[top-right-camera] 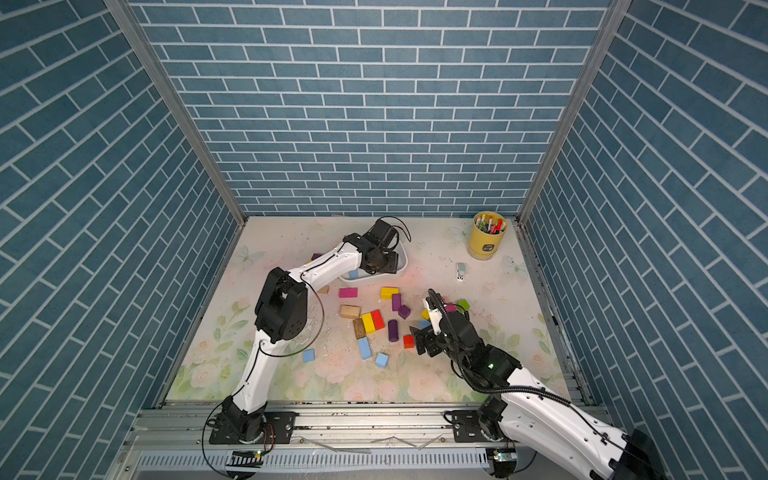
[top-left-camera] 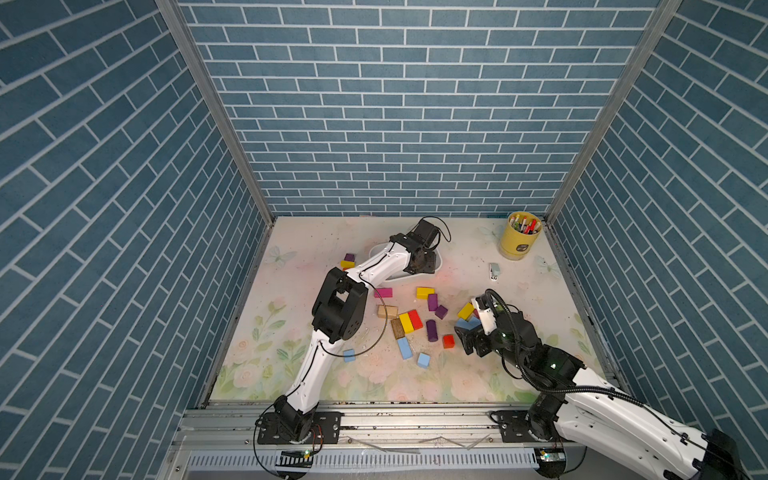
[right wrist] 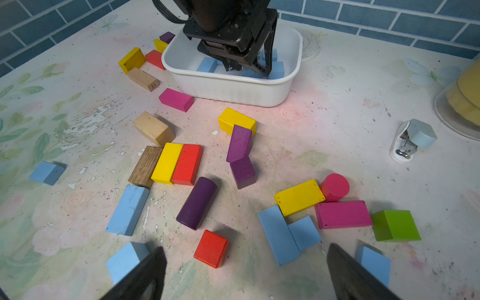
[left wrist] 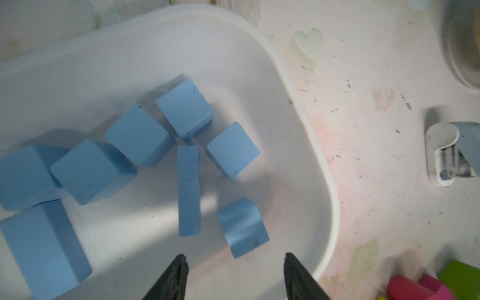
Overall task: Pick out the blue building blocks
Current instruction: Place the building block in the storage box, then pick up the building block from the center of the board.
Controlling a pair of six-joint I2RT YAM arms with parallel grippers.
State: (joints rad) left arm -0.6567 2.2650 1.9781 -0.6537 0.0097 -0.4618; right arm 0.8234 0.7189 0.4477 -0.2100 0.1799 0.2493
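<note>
Several blue building blocks [left wrist: 140,135] lie in the white tub [left wrist: 330,194] at the back of the table. My left gripper [left wrist: 235,259] hangs open over the tub, and one blurred blue block [left wrist: 242,228] sits free just beyond its tips. Loose on the table are a long blue brick [right wrist: 127,210], blue cubes [right wrist: 46,172] [right wrist: 127,259], and a blue brick and cube side by side [right wrist: 278,235]. Both top views show the loose long brick [top-left-camera: 404,348] [top-right-camera: 364,348]. My right gripper [right wrist: 245,249] stands open above the table, with nothing between its fingers.
Yellow, red, purple, pink, green and tan wooden blocks [right wrist: 187,163] are scattered among the blue ones. A red cube [right wrist: 211,248] lies just ahead of my right gripper. A stapler [top-left-camera: 494,272] and a yellow cup of pens [top-left-camera: 519,241] stand at the back right.
</note>
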